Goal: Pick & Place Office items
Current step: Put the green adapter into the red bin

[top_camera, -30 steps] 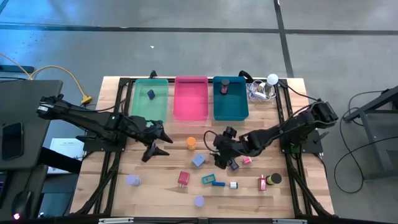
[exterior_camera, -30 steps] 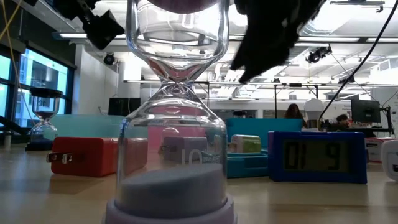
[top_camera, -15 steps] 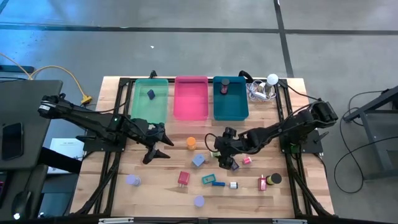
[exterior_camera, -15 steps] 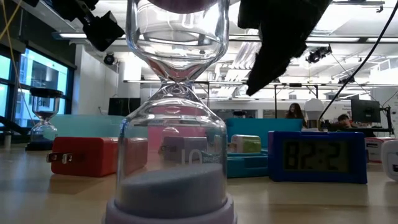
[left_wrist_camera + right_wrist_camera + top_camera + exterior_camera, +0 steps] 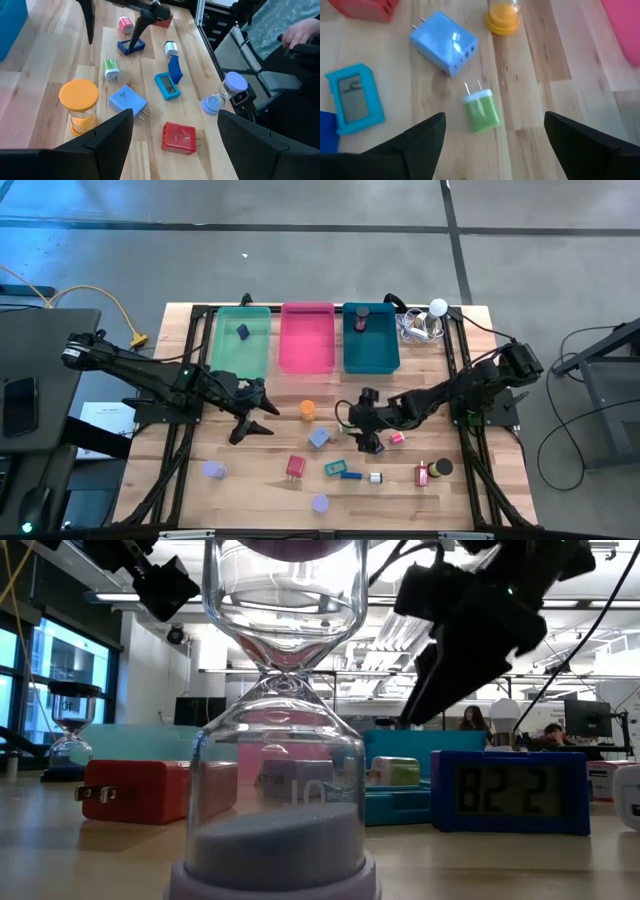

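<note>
Above the table's middle, the right gripper [image 5: 362, 438] hangs with its fingers spread wide, holding nothing; the green charger plug [image 5: 482, 111] lies on the wood just below and between them, near the light blue charger [image 5: 444, 42] and the orange sand timer [image 5: 503, 19]. The left gripper [image 5: 256, 417], likewise spread apart and empty, hovers near the green tray [image 5: 243, 343]. Whether the right fingertips touch the table is hard to tell from above.

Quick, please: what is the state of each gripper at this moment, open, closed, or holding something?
Left gripper: open, holding nothing.
Right gripper: open, empty, poised over the green plug.
</note>
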`<action>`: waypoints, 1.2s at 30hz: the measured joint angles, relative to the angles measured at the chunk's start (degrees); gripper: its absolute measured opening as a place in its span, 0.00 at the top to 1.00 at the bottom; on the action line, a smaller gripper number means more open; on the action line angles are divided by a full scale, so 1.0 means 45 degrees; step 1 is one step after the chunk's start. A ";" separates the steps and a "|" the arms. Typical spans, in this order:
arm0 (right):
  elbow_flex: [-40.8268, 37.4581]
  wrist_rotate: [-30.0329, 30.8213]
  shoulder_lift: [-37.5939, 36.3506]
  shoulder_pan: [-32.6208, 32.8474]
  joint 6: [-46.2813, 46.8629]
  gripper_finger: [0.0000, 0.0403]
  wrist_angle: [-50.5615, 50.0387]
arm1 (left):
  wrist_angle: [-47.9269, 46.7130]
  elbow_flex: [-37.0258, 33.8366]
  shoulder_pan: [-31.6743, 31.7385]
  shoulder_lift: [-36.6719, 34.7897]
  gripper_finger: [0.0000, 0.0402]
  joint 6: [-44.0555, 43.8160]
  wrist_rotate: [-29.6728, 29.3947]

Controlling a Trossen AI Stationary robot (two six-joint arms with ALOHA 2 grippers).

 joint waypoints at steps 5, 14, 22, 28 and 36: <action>-0.0836 -0.0004 0.0000 0.0000 -0.0110 0.19 0.1569 | 0.0007 0.0000 -0.0003 0.0000 0.29 0.0004 -0.0005; -0.1571 0.0000 0.0005 0.0005 -0.0406 0.19 0.2942 | 0.0012 0.0000 0.0000 0.0000 0.29 0.0007 -0.0021; -0.1575 0.0166 0.1448 -0.0029 -0.1250 0.19 0.4250 | 0.0026 0.0000 0.0000 0.0000 0.29 0.0008 -0.0042; -0.1601 0.0214 0.1919 -0.0150 -0.1358 0.19 0.4689 | 0.0182 0.0000 0.0000 -0.0005 0.29 0.0008 -0.0044; -0.1604 -0.1093 0.1919 -0.0613 -0.0908 0.33 0.4442 | 0.0230 0.0000 -0.0003 -0.0005 0.29 0.0013 -0.0044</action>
